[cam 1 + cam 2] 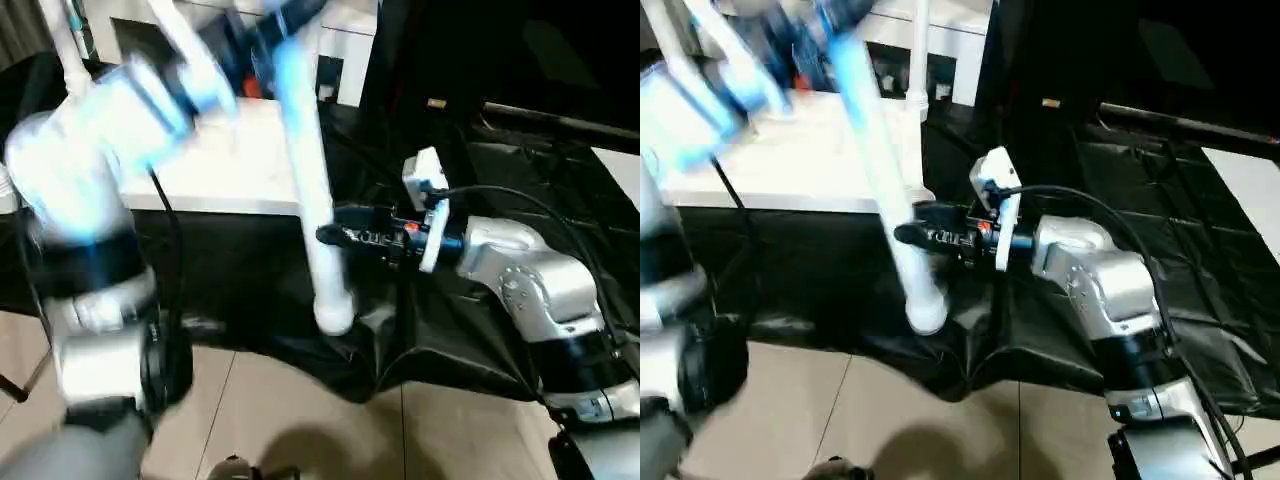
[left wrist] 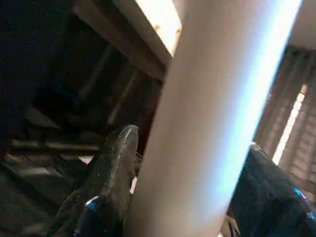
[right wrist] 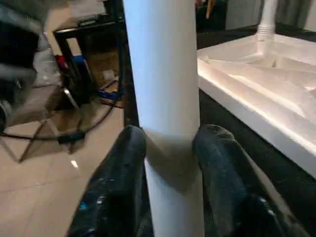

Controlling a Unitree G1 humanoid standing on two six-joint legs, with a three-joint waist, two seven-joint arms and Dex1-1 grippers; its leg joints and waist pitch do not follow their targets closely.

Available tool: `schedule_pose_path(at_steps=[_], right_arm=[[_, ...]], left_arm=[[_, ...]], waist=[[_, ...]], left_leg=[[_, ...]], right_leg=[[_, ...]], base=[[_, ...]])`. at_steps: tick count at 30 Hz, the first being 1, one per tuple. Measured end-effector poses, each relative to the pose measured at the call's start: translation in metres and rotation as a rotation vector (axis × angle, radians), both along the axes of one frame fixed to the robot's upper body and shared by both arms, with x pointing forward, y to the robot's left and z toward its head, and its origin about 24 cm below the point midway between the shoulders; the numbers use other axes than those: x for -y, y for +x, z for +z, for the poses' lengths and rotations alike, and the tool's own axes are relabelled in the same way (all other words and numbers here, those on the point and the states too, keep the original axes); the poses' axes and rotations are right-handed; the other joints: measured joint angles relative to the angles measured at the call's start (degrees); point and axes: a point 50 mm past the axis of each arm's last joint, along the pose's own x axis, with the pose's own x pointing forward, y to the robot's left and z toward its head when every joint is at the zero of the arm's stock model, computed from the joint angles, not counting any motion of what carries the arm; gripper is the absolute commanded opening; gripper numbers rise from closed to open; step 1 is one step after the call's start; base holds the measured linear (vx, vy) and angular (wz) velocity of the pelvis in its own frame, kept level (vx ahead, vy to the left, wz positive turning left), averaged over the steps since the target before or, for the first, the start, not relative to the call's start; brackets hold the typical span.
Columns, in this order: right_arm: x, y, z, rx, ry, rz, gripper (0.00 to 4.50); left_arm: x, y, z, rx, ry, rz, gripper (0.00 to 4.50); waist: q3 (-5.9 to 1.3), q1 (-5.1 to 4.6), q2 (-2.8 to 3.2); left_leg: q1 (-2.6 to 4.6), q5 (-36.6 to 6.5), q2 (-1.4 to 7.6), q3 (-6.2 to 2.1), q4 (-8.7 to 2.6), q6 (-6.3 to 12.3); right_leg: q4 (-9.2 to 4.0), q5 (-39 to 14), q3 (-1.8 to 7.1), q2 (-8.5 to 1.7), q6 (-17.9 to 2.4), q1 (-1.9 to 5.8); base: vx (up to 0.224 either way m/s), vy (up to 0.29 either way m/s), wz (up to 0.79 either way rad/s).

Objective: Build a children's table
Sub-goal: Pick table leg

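Note:
The white tabletop [image 1: 225, 165] lies underside up on black sheeting, its ribs [image 3: 256, 81] facing upward. One white leg [image 1: 919, 55] stands in a far corner socket and another [image 1: 64, 45] rises at the far left. My right gripper holds a third leg [image 1: 318, 215] slanting in front of the tabletop's near edge, its lower end [image 1: 334, 312] just above the sheeting. My right gripper [image 1: 326, 237] is shut on its lower part, with fingers [image 3: 126, 163] on either side. My left gripper [image 2: 191, 140] is partly open around the upper part, and that arm is blurred.
Black sheeting [image 1: 480, 330] covers the work table under the tabletop and to the right. Pale tiled floor [image 1: 300, 420] lies nearest me. A white cabinet [image 1: 345, 40] stands behind the tabletop. A black stand and cables [image 3: 79, 98] sit on the floor beyond the leg.

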Motion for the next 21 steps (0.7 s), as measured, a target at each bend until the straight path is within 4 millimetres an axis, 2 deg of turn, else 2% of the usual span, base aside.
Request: schedule_pose_path(at_steps=[1, 3, 5, 6, 15, 16, 21], right_arm=[[0.000, -0.001, 0.000, 0.002, 0.001, 0.006, 1.38], [-0.001, -0.002, 0.000, -0.007, 0.005, 0.010, 1.24], [-0.001, -0.003, -0.001, -0.017, 0.008, 0.010, 1.16], [-0.001, -0.003, -0.001, -0.021, 0.013, 0.012, 0.95], [-0.001, -0.002, -0.001, -0.015, 0.013, -0.007, 0.30], [-0.001, -0.002, -0.001, -0.009, 0.009, -0.012, 0.07], [0.000, -0.001, -0.001, 0.009, 0.001, -0.037, 0.00]], left_arm=[[0.003, -0.003, -0.006, -0.011, 0.010, -0.029, 2.88], [0.010, -0.007, -0.014, -0.031, 0.027, -0.062, 2.88], [0.016, -0.006, -0.017, -0.051, 0.021, -0.055, 2.61], [0.016, -0.005, -0.017, -0.051, 0.021, -0.036, 2.54], [0.007, 0.017, -0.023, -0.080, 0.059, 0.155, 2.09], [0.006, 0.019, -0.024, -0.085, 0.067, 0.175, 1.89], [0.000, 0.026, -0.026, -0.097, 0.072, 0.237, 1.61]], waist=[[0.00, -0.01, -0.07], [-0.03, 0.02, -0.14], [-0.03, -0.03, -0.16], [-0.03, -0.10, -0.19], [-0.01, -0.45, -0.30], [-0.01, -0.42, -0.30], [0.00, -0.42, -0.32]], left_leg=[[0.00, 0.00, 0.00, 0.00, 0.00, 0.00], [0.02, 0.00, 0.01, 0.00, 0.00, 0.00], [0.02, 0.00, 0.01, 0.00, 0.00, 0.00], [0.05, 0.00, 0.01, 0.00, 0.00, 0.00], [0.04, 0.00, 0.02, 0.00, 0.00, 0.00], [0.02, 0.00, 0.02, 0.00, 0.00, 0.00], [-0.04, 0.00, 0.02, 0.01, -0.01, 0.00]], right_leg=[[0.01, 0.00, 0.00, 0.00, 0.00, 0.00], [0.02, 0.00, -0.01, 0.00, 0.00, 0.02], [0.01, 0.00, 0.00, 0.00, 0.01, 0.04], [0.01, 0.01, 0.00, 0.00, 0.03, 0.04], [-0.02, 0.01, 0.00, 0.00, 0.14, 0.04], [-0.03, 0.00, 0.00, 0.00, 0.15, 0.04], [-0.11, -0.04, 0.00, 0.00, 0.20, 0.02]], base=[[0.000, 0.000, 0.00], [0.000, 0.000, 0.00], [0.000, 0.000, 0.00], [0.000, 0.000, 0.00], [0.000, 0.000, 0.00], [0.000, 0.000, 0.00], [0.000, 0.000, 0.00]])
